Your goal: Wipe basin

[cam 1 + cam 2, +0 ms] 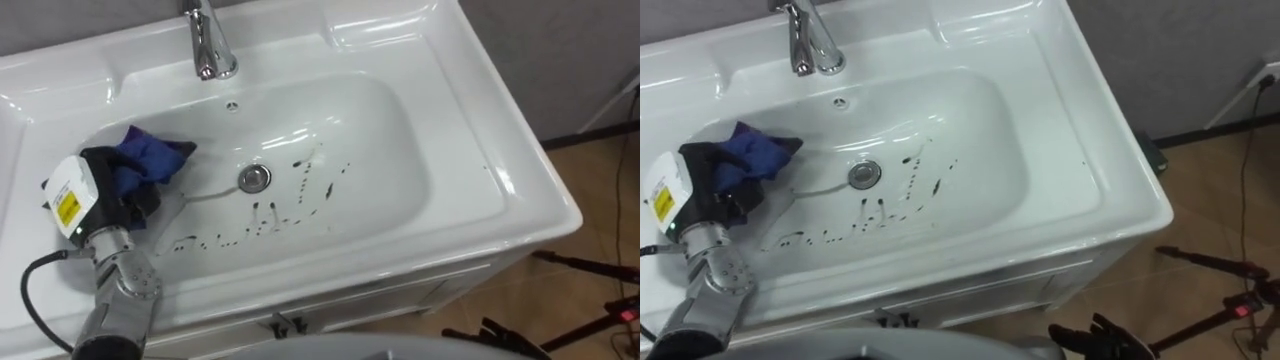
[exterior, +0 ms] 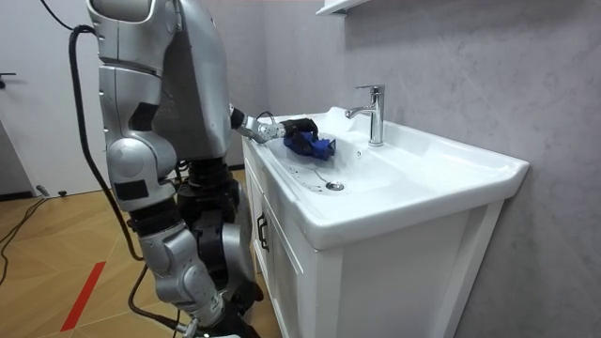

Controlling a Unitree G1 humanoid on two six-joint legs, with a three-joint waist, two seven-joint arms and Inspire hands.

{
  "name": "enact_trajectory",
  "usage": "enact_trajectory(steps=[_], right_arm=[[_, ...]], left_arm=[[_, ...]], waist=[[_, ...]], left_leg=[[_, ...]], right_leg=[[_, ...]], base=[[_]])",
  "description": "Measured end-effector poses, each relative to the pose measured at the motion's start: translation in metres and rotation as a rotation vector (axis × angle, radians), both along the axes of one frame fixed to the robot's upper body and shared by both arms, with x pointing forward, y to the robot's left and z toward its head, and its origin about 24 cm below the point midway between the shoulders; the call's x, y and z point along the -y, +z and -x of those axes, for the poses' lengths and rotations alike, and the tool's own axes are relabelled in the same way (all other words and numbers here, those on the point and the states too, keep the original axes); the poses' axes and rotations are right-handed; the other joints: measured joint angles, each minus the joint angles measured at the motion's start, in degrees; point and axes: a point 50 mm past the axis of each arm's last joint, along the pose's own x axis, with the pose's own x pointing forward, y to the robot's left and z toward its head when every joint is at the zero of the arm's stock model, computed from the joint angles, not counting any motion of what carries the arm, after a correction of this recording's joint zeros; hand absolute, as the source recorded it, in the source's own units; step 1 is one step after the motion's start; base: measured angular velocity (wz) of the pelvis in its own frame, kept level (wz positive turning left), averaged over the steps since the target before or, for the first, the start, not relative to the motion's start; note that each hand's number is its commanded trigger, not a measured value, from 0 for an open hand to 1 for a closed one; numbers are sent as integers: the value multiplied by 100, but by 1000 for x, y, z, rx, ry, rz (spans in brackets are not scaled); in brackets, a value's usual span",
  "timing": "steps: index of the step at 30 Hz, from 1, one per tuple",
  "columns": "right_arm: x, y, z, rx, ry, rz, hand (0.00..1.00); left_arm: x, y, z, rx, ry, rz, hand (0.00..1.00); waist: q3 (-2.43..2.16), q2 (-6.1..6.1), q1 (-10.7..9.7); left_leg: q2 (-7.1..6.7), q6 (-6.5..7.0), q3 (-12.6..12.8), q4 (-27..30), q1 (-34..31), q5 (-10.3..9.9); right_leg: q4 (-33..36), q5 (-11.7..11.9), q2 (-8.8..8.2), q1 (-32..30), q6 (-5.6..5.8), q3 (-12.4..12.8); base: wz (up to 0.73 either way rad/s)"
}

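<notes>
The white basin (image 1: 400, 130) has dark smears (image 1: 300, 195) across its floor, to the right of and in front of the drain (image 1: 254, 178). A crumpled blue cloth (image 1: 150, 155) lies against the basin's left slope. My left hand (image 1: 110, 180) is shut on it, fingers curled into the cloth. In the room view the same hand (image 2: 289, 127) holds the cloth (image 2: 315, 145) inside the basin as I stand before the cabinet. My right hand (image 1: 1105, 342) hangs low beside the cabinet front with relaxed, spread fingers and holds nothing.
A chrome faucet (image 1: 208, 45) stands at the back rim, with the overflow hole (image 1: 232, 105) just below it. The white cabinet (image 2: 282, 244) carries the basin. Black stand legs (image 1: 590, 265) lie on the wooden floor at the right.
</notes>
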Motion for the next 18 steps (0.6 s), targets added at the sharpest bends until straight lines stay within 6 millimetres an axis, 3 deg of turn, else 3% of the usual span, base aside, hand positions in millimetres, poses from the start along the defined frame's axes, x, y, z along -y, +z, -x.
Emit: enact_trajectory(steps=[18], right_arm=[[2,0,3,-28,15,-24,0]], left_arm=[[-1,-12,-3,-127,-52,62,100]], waist=[[-2,-9,3]], left_leg=[[5,0,92,20,60,0]], right_leg=[[0,0,3,23,0,42]], base=[[-1]])
